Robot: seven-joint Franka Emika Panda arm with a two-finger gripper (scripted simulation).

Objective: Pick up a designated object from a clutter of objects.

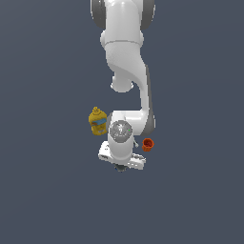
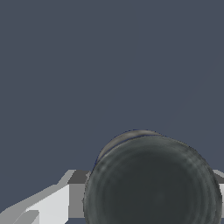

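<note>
In the exterior view, a yellow bottle (image 1: 97,121) is seen on the left, just beside the arm's wrist, with the end effector (image 1: 121,167) below it and an orange cup (image 1: 148,144) on the right. The dark grey round thing (image 2: 153,181) is shown in the wrist view, large and close between the end effector's fingers (image 2: 52,203). Whether it is gripped cannot be told.

No real room here: it is a bare simulated test scene. A flat, featureless slate-grey surface (image 1: 43,200) fills everything, without walls or furniture. Only a smooth white robot arm (image 1: 125,62), a yellow bottle (image 1: 97,121), an orange cup (image 1: 148,144) and a dark grey round thing are there.
</note>
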